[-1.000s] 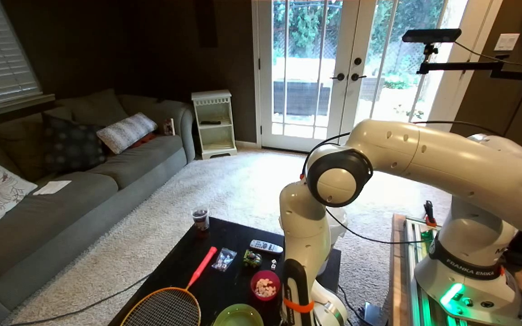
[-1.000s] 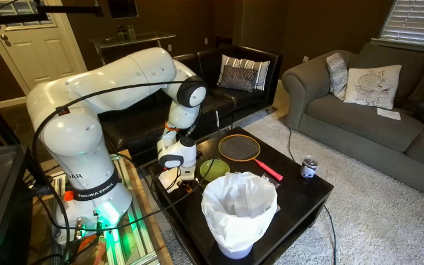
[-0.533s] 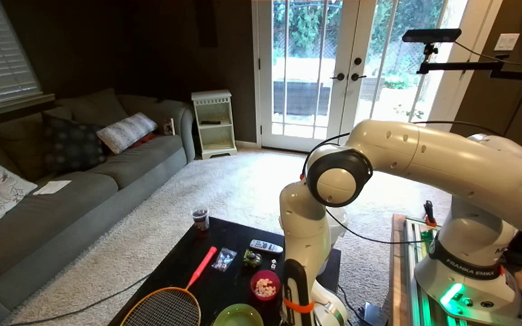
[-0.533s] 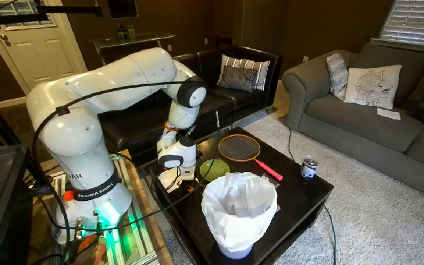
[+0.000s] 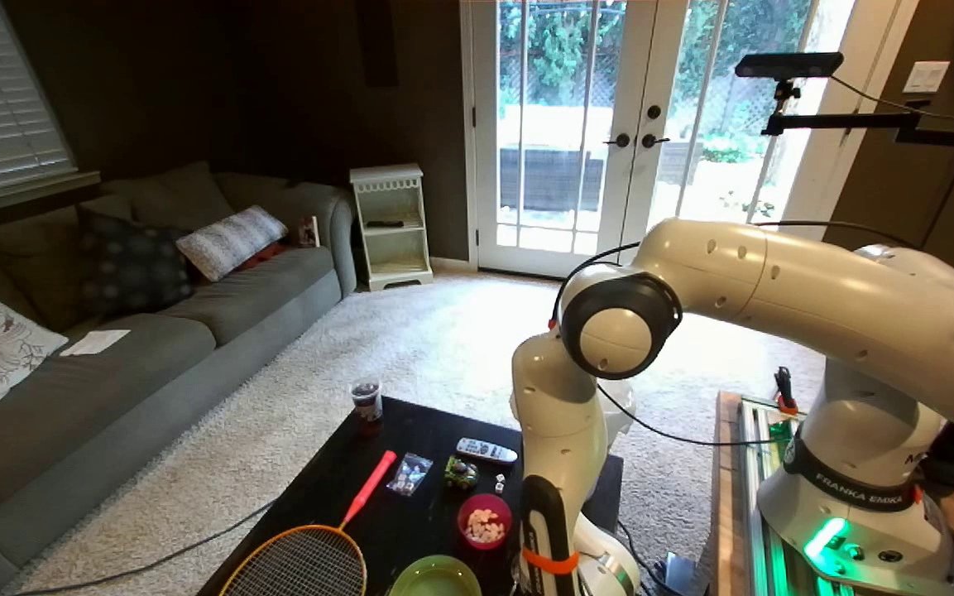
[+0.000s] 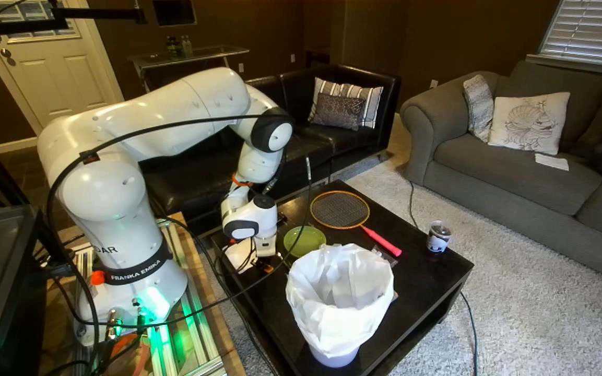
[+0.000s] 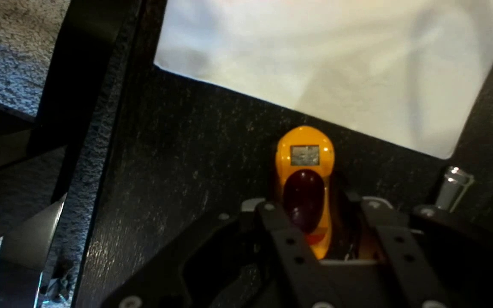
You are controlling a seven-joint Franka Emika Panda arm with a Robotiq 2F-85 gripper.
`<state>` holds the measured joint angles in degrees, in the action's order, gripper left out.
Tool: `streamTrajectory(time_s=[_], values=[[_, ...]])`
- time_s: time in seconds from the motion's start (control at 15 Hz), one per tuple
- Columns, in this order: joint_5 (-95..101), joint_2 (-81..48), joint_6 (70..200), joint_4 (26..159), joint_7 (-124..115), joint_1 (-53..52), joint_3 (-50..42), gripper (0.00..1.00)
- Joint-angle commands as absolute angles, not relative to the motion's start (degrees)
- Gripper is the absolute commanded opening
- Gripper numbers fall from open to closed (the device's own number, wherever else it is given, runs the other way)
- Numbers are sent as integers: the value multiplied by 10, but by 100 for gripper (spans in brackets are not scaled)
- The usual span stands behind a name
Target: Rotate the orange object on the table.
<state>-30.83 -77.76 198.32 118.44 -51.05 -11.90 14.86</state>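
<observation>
The orange object (image 7: 324, 164) lies on the black table (image 7: 173, 145) in the wrist view. It is yellow-orange with a small grey rectangle and a dark red oval on top. My gripper (image 7: 314, 206) is at it, with the fingers on either side of its near part. The left finger overlaps its lower left edge in the picture, and a dark patch shows towards the right finger. I cannot tell whether the fingers touch it. In an exterior view only a bit of orange (image 6: 268, 268) shows below the hand, on the table (image 6: 426, 282).
A white sheet (image 7: 357, 77) lies just beyond the object, with a small metallic piece (image 7: 453, 188) to the right. A green bowl (image 6: 305, 240), a racket (image 6: 340, 210) and a white lined bucket (image 6: 340, 308) stand around the hand. A pink bowl (image 5: 485, 538) is close to the arm.
The arm's wrist and hand have shifted very slightly, a little to the left in an exterior view. The other things on the table have not moved.
</observation>
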Motion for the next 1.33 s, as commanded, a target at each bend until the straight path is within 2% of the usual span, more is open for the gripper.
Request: streamTrajectory(time_s=[0.0,0.6,1.27], values=[[-294,-755,1983,1217,-473,-135,135,8],[-297,-715,1965,1248,-338,-180,105,8],[-289,-691,1875,1248,-254,-279,43,8]])
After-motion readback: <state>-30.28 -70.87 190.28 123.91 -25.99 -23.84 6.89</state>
